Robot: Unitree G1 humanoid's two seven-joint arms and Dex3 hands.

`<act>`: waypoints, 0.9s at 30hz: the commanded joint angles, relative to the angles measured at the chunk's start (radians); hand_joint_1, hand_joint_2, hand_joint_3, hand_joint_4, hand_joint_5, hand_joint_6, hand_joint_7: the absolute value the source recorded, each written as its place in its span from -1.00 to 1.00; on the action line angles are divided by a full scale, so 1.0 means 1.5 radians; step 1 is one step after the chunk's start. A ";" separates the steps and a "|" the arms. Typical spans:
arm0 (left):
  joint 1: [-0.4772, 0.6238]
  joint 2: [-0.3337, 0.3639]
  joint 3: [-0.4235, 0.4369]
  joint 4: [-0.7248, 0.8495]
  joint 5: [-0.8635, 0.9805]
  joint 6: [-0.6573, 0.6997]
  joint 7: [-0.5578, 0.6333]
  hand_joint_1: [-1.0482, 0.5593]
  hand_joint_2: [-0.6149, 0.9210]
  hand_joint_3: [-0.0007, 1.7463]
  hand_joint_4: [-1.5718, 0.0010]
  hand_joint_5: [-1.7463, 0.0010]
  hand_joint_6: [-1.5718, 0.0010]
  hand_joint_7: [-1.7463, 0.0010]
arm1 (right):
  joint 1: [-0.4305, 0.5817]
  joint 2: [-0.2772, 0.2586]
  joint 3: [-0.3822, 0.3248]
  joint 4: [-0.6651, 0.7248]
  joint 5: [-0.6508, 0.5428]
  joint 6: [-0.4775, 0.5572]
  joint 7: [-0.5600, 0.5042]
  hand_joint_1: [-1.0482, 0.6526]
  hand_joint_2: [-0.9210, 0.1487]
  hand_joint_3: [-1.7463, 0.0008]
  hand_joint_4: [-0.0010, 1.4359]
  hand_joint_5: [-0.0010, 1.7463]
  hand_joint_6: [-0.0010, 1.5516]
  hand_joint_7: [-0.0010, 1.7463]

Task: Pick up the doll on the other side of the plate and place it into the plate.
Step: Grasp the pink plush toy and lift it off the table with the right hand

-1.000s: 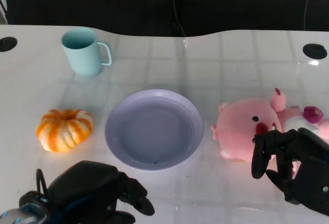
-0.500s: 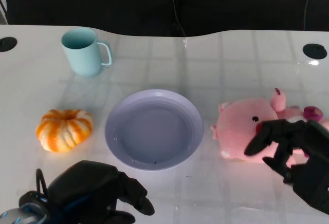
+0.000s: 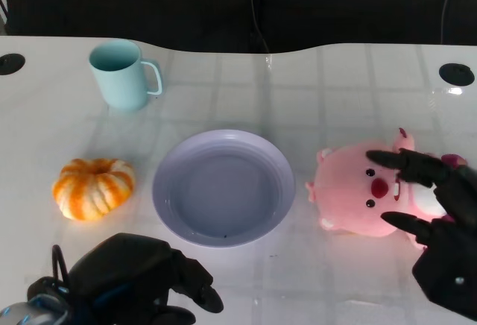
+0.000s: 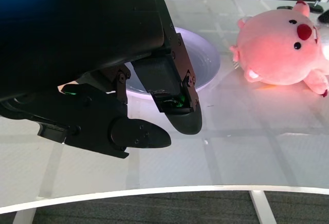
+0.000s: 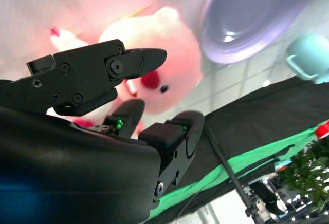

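Overhead head view, two close wrist views

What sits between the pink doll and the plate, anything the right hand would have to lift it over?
Nothing visible. The pink doll lies just right of the plate, with only bare table between them. The right hand hovers open over the doll.

L hand (image 4: 128, 80) fingers curled, doll (image 4: 280, 47) beside plate (image 4: 208, 62)

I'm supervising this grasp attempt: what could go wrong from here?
The right hand hovers open over the face of the pink plush doll, so closing now may pinch loose fabric and let it slip. The doll looks wide against the purple plate, so it could land overhanging the rim.
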 commanded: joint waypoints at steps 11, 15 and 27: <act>-0.006 0.008 0.005 -0.003 0.000 0.002 -0.006 0.00 1.00 -0.69 0.04 -0.40 -0.37 0.92 | -0.040 -0.048 0.031 -0.008 -0.134 0.156 0.090 -0.44 -1.00 0.94 -1.00 -0.78 -0.86 -0.99; -0.007 0.005 0.000 -0.001 0.007 0.002 -0.001 0.01 1.00 -0.69 0.03 -0.40 -0.37 0.92 | -0.057 -0.050 0.041 -0.013 -0.154 0.208 0.130 -0.48 -1.00 0.96 -1.00 -0.86 -0.89 -1.00; -0.003 -0.001 -0.004 0.003 0.014 -0.011 0.011 0.01 1.00 -0.72 0.01 -0.41 -0.38 0.92 | -0.121 -0.037 0.094 0.086 -0.165 0.263 0.168 -0.41 -1.00 0.99 -0.94 -0.84 -0.82 -0.98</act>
